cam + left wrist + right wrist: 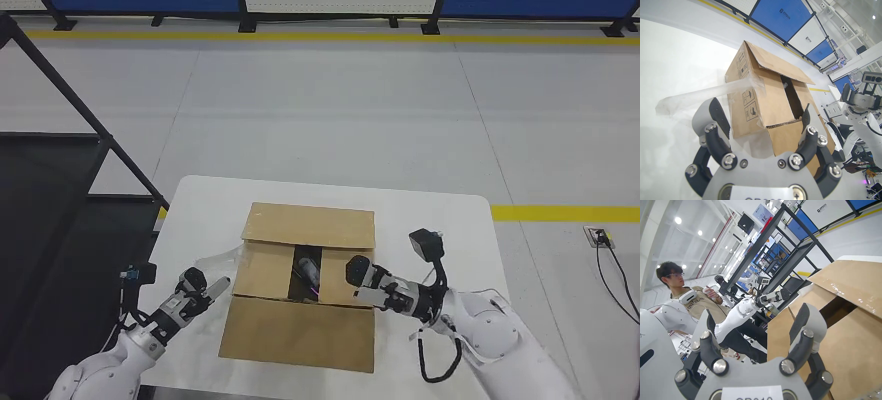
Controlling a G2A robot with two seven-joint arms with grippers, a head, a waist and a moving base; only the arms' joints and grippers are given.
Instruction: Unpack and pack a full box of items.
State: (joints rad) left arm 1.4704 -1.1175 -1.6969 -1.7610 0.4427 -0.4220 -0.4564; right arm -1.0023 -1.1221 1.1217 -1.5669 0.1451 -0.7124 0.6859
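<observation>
box handling: the walls of the cardboard box are stiff, but its flaps bend easily. with things inside i judge it rather heavy, so it is better to open it in place than to lift it.
grip place: the free edge of a flap, beside the middle gap, seems best to take. thin cardboard may tear if it is pulled hard.
box look: plain brown, with small black marks on one side wall. the flaps are partly open, with a dark narrow gap between them. something pale lies inside, but i cannot tell what it is.
tape: a clear strip of tape sticks out from the side wall toward the left gripper. it looks soft and sticky and may catch on a finger.
box place: in the middle of the white table, between the two arms.
left gripper: fingers apart, holding nothing, just beside the side wall of the box and near the tape.
right gripper: fingers apart, empty, at the opposite side by the flap edge. i cannot tell if it touches the box.
</observation>
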